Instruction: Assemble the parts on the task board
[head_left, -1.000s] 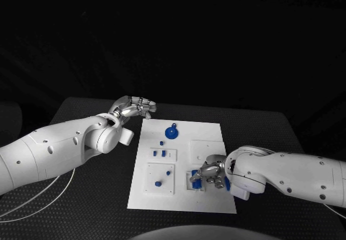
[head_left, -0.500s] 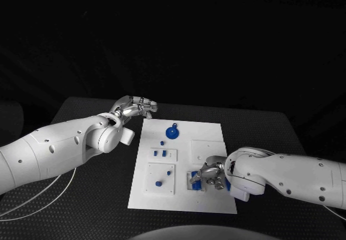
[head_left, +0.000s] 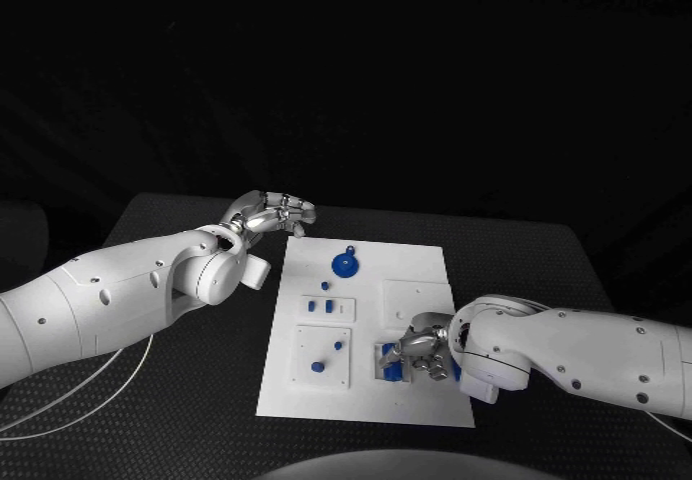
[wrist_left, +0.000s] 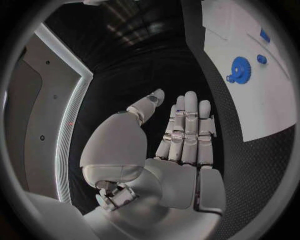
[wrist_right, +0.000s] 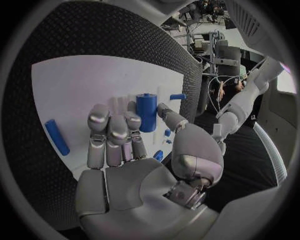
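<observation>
The step in hand appeared to be the seating of a blue cylinder (wrist_right: 147, 112) at the near right part of the task board (head_left: 411, 265). The right hand (head_left: 418, 350) was poised low over that area. In the right wrist view the cylinder lay on its side on the board, just beyond the fingers (wrist_right: 109, 135), with the thumb alongside it. Whether the fingers actually pinched the cylinder could not be determined; the fingers lay curled and close together.

The left hand (head_left: 271, 214) hung over the bench (head_left: 188, 400) just beyond the far left corner of the board. Its fingers (wrist_left: 187, 130) were straight, side by side, and held nothing.

The next move would call for the right hand to settle a firm hold on the cylinder, keep it lying flat, and align it with its socket before pressing down. A tilted approach risked jamming.

Parts counted:
- One blue gear (head_left: 343, 265), lying flat at the far part of the board, with a small blue knob (wrist_left: 261, 59) just beside it.
- One loose blue rod (wrist_right: 57, 136), lying flat on the board near the right hand.
- One small blue peg (wrist_right: 177, 96), beyond the cylinder.
- Two small blue pieces (head_left: 327, 306) side by side in the middle left of the board, and further small blue pieces nearer, whose exact number could not be told.
</observation>
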